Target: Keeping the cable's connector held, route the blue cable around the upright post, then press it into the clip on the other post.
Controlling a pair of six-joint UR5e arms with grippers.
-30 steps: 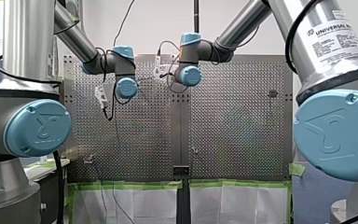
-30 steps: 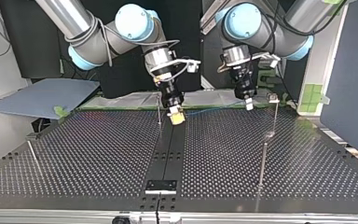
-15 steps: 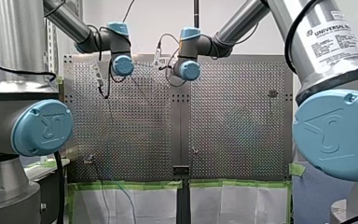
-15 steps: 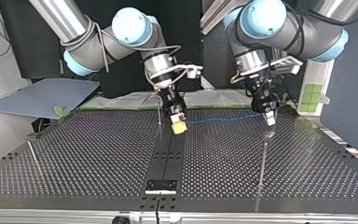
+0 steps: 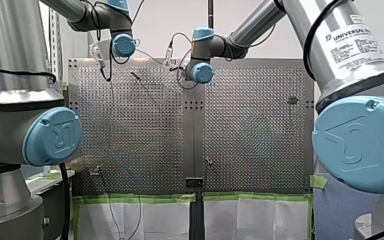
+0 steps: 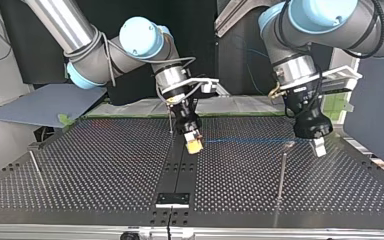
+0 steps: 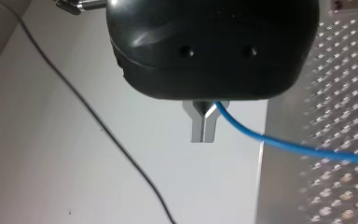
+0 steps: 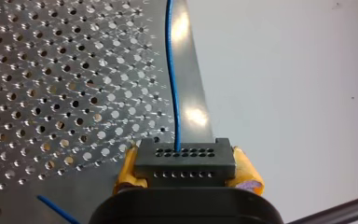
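Hovering at table edge (image 6: 367, 156): left claw (image 6: 319, 148), cable (image 6: 250, 140).

place: robotics lab | shown by: my left arm (image 5: 10, 50) and my right arm (image 5: 352, 40), big silver industrial arms with blue joint caps (the right one labelled UNIVERSAL) | perforated metal table (image 6: 105, 165) with thin posts (image 6: 282, 175) fixed upright | green tape (image 5: 145, 198) along its edge

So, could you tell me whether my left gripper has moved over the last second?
Yes. In the top view my left gripper has swung nearer the camera and rightward, from left of the post to its right.
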